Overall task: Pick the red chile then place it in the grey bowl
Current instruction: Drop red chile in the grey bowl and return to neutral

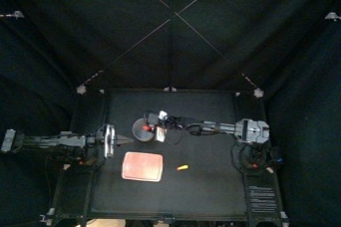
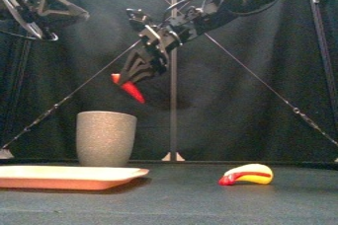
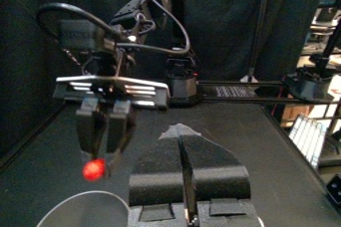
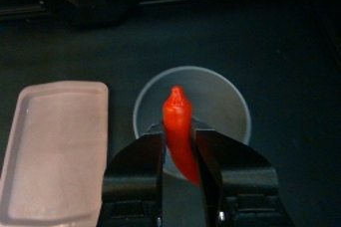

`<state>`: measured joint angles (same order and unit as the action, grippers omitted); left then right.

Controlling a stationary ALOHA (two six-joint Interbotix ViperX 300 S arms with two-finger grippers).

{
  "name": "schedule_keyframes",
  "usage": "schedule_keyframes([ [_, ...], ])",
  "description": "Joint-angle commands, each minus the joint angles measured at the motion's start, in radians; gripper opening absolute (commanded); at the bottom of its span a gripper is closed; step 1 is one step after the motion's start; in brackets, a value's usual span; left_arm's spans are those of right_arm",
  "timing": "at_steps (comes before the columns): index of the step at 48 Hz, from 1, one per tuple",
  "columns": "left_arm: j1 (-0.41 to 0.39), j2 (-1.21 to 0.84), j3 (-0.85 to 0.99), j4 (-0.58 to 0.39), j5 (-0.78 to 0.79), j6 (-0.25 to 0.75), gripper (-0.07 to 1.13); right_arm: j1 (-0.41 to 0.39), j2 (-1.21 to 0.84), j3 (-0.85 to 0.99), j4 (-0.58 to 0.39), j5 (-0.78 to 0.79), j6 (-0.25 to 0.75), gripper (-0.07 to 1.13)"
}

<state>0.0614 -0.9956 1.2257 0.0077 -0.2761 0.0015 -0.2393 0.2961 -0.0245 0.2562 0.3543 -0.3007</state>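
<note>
**A:** Top view first. Where is the red chile?

**B:** The red chile [image 1: 146, 128] shows as a red spot over the grey bowl [image 1: 136, 133], toward the back of the table. The right gripper [image 1: 151, 127] has reached in from 3 o'clock, past the middle. The left gripper [image 1: 107, 139] rests at the bowl's 9 o'clock. The pink tray [image 1: 143, 168] lies at the bowl's 6 o'clock and a yellow toy [image 1: 186, 161] at about 4 o'clock.

**A:** And the front view?

**B:** The chile [image 2: 129, 90] hangs tip-down, clear above the bowl [image 2: 106, 138], over the right part of its rim. The right gripper [image 2: 133, 78] has its jaws pinched onto the chile's upper end.

**A:** Left wrist?

**B:** The left gripper's [image 3: 184, 171] own jaws are pressed together with nothing between them. Beyond them the right gripper [image 3: 103, 131] dangles the chile [image 3: 94, 169] above the bowl's rim [image 3: 87, 209].

**A:** Right wrist?

**B:** The chile [image 4: 178, 131] is clamped between the jaws, its stem end over the bowl's opening [image 4: 226, 107], with the tray [image 4: 60, 156] beside the bowl.

**A:** So which step is this?

**B:** I judge the carry done and the placing in hand. Next, nudge toward 9 o'clock if needed to centre the chile, lower it, then spread the jaws.
</note>
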Motion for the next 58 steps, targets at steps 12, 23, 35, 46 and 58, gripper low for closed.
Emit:
schedule_keyframes([
  [12,0.003,-0.008,-0.011,0.002,-0.005,0.002,-0.04,0.002,0.057,-0.114,0.005,0.049,-0.005,0.79],
  [23,0.003,-0.018,-0.009,0.002,0.011,0.002,-0.04,-0.008,-0.018,-0.064,-0.003,-0.034,-0.005,0.83],
  [35,0.003,-0.02,-0.011,0.002,0.012,0.002,-0.04,0.005,-0.333,0.238,-0.003,-0.212,-0.002,0.83],
  [46,0.003,-0.025,-0.009,0.002,0.012,0.0,-0.04,0.109,-0.704,0.594,-0.014,-0.442,0.012,0.83],
  [58,0.005,-0.026,-0.009,0.002,0.014,0.0,-0.04,0.172,-1.086,0.879,0.008,-0.433,0.043,0.84],
])
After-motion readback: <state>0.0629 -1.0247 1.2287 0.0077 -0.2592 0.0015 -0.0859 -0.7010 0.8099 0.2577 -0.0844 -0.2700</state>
